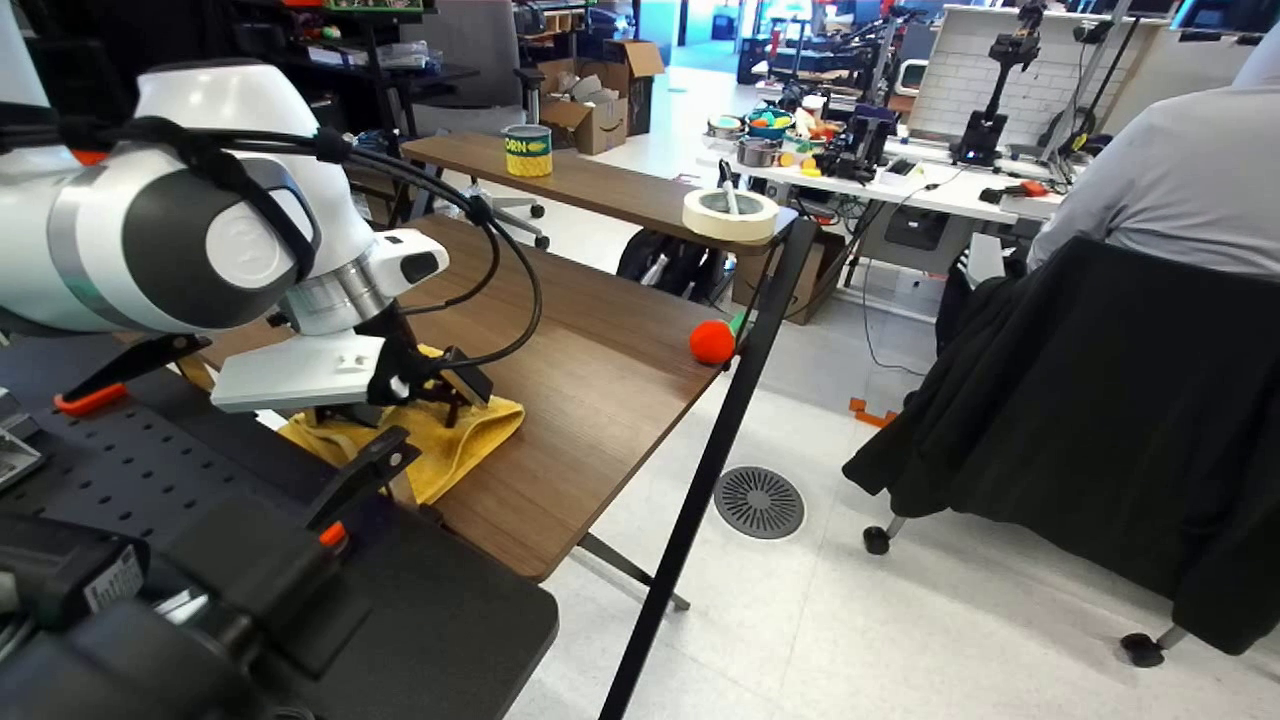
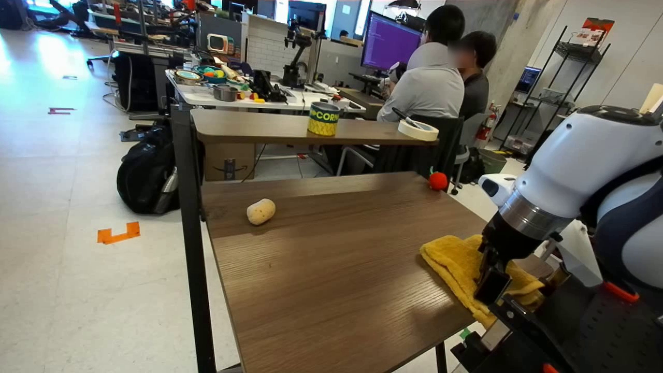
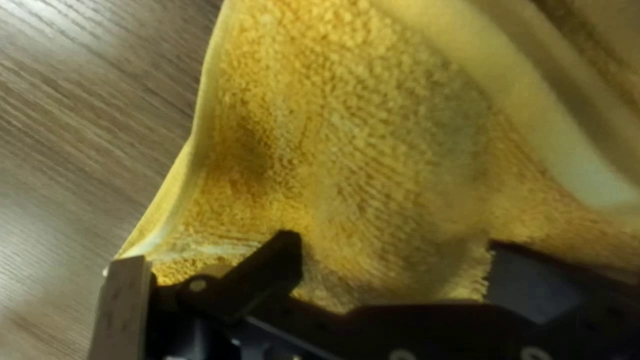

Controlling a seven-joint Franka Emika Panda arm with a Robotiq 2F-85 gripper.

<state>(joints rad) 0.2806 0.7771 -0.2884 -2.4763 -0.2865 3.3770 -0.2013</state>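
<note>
A crumpled yellow towel lies on the brown table near the robot's base, seen in both exterior views. In the wrist view the towel fills most of the picture, with pale hems along its folds. My gripper is right down at the cloth with its fingers spread wide. Some cloth bulges up between the fingers, not visibly pinched. One finger appears in an exterior view against the towel. How deep the fingertips press into the cloth is hidden.
A potato-like object and a red ball with a green top sit on the table. On the raised shelf are a corn can and a tape roll holding a marker. A black clamp stands beside the towel.
</note>
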